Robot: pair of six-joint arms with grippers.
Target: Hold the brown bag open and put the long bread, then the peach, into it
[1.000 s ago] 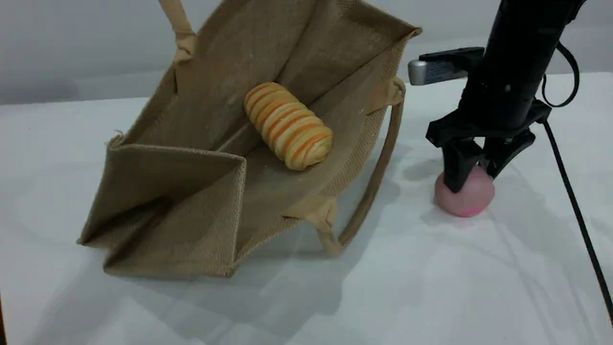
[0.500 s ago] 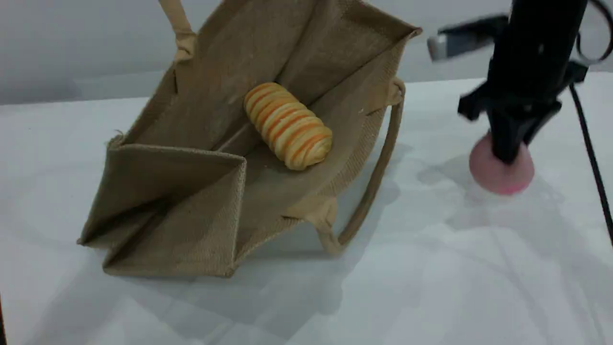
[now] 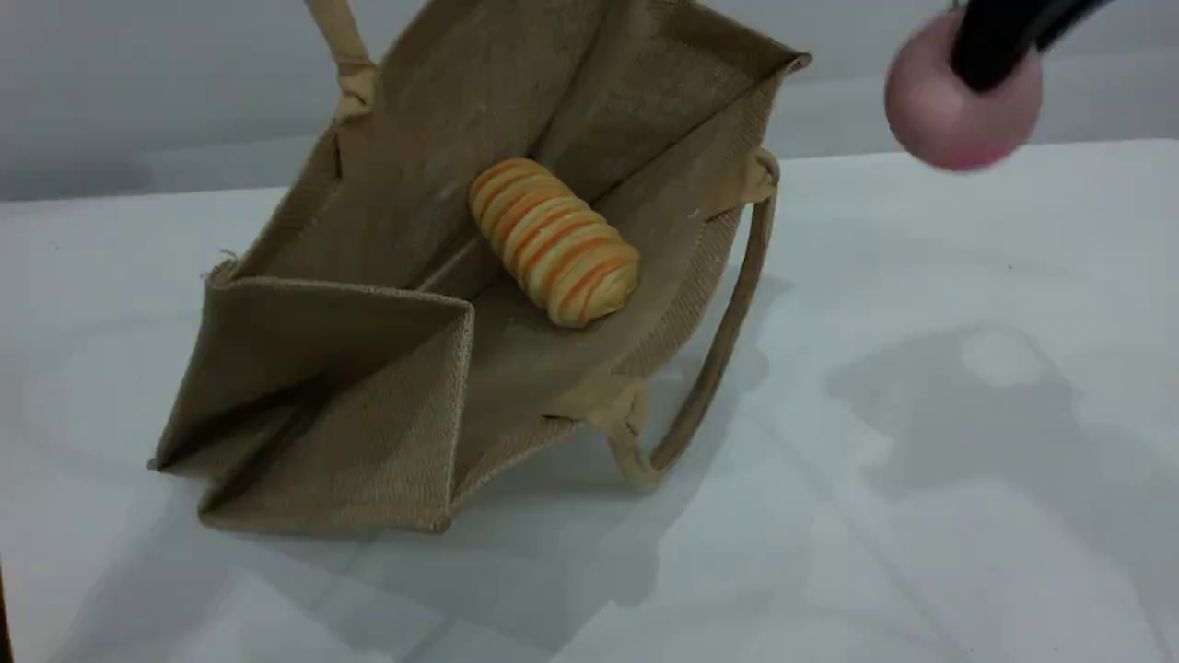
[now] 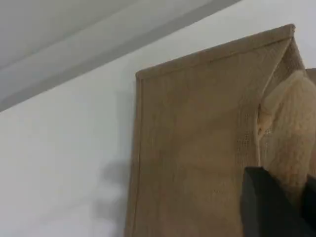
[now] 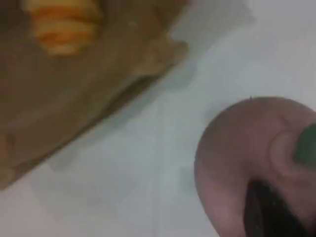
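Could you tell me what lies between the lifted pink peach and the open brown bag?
Nothing: in the scene view, only bare white table separates the round pink toy peach from the woven brown jute bag.

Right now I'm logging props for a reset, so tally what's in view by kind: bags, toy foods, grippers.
Bags: 1, the brown bag.
Toy foods: 2, the long bread inside the bag and the peach lifted clear of the table.
Grippers: 2, the right gripper on the peach, the left gripper on a handle.
Total: 5.
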